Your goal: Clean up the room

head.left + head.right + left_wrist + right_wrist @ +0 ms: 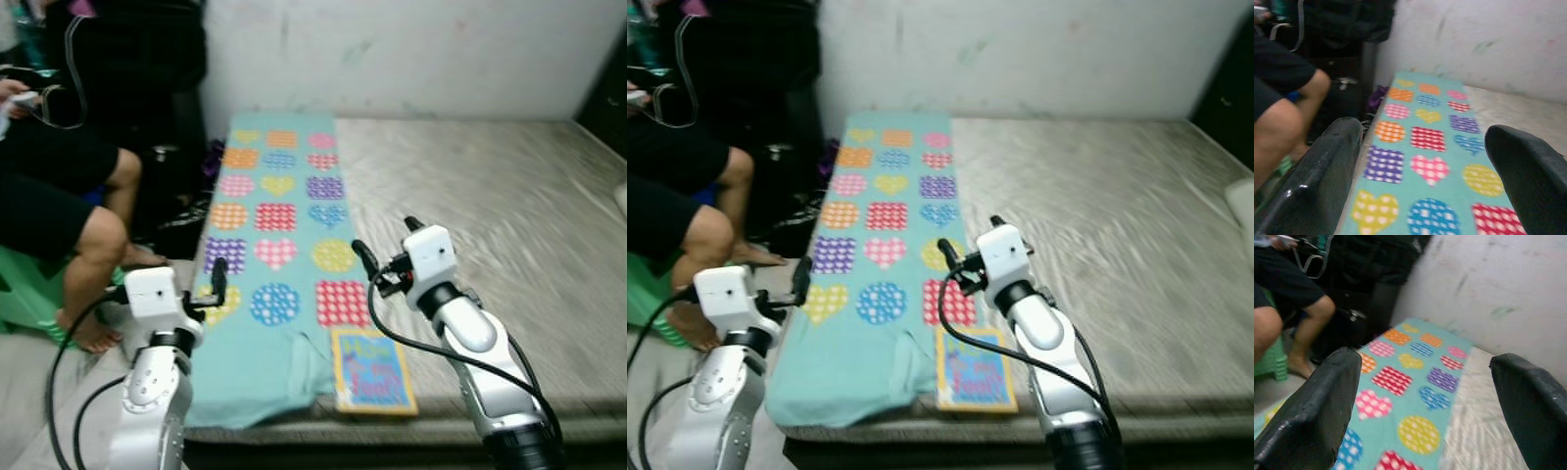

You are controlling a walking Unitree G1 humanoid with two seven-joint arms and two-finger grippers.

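— Stand here by me. What's closest to it on the mattress [509, 196]?

— The picture book [372, 370], flat at the near edge of the mattress, its left side just beside the teal blanket [279, 211], maybe overlapping its corner. The blanket, with its coloured hearts and dots, runs along the mattress's left side all the way to the wall [421, 49], and its near end droops over the mattress edge.

— So what would you grab first?

— The book, I'd guess. It lies flat, so a finger has to get under an edge; the near edge by the mattress rim looks easiest. Come down slowly, because the soft mattress gives.

— And the grippers?

— The right gripper [387, 250] hovers above the mattress, over the blanket's right border, just beyond the book. In its wrist view the fingers [1312, 411] stand wide apart with nothing between them. The left gripper [217, 282] hangs at the mattress's left edge, over the blanket's left border, also spread wide and empty. Neither touches anything.

— Beyond that?

— Left of the mattress a person [59, 196] sits on a green stool [24, 289], bare feet on the floor, dark bags [137, 49] stacked behind. I'd keep the left arm's swing away from those legs.
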